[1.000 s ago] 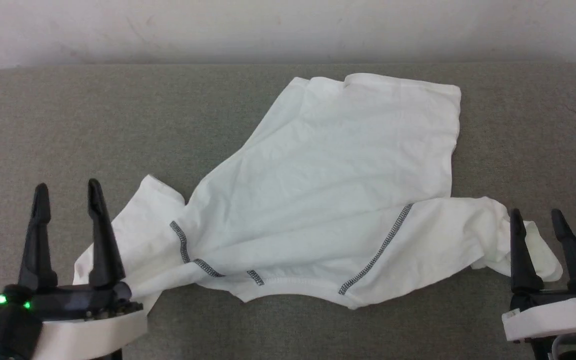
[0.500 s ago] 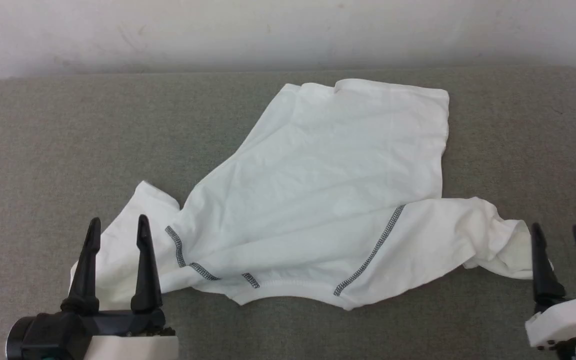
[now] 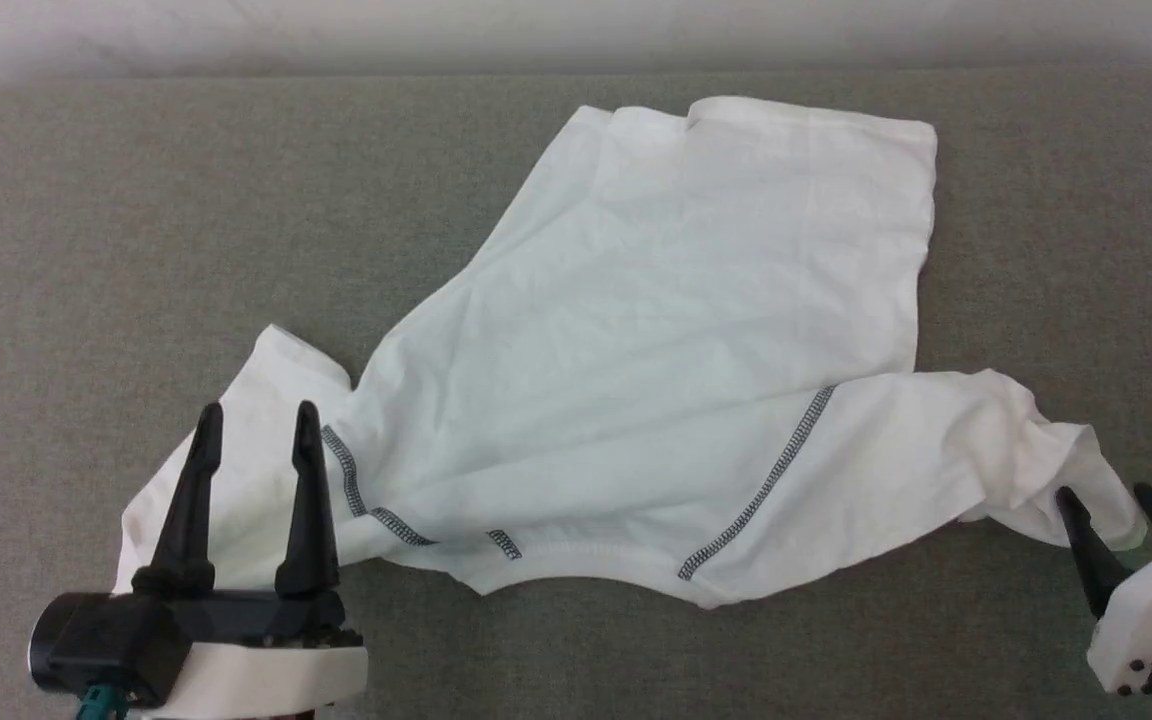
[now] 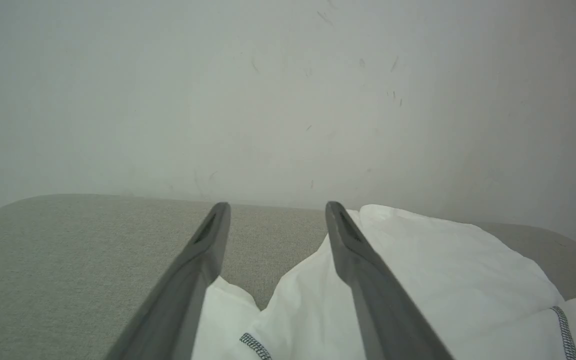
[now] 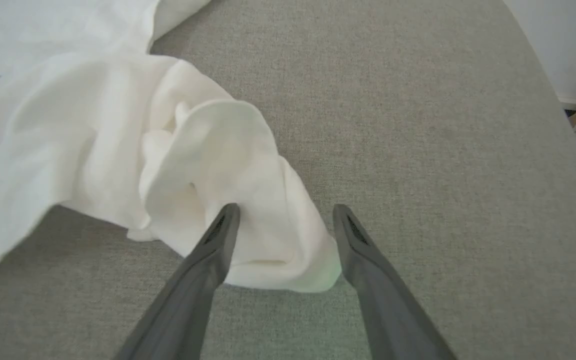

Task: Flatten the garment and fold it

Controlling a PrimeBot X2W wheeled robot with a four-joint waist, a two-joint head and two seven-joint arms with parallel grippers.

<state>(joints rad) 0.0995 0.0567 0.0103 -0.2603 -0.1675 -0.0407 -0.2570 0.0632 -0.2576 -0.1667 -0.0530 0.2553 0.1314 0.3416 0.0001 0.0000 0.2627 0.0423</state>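
At the lower left, the left claw (image 3: 257, 407) is held wide open over one sleeve (image 3: 266, 375) of the white top (image 3: 656, 330). Nothing is gripped by it. At the lower right, the right claw (image 3: 1101, 490) is spread wide too. The bunched end of the other sleeve (image 3: 1076, 455) is seen between its fingers, but it is not pinched.

The top is laid on a grey cloth-covered pad (image 3: 116, 220) and is left wrinkled. Dark grey stitching (image 3: 766, 490) can be seen along its near seams. Its body is spread slanting away to the far right, where a straight hem (image 3: 816, 108) is seen. Behind the pad, a pale wall (image 3: 536, 25) is seen.
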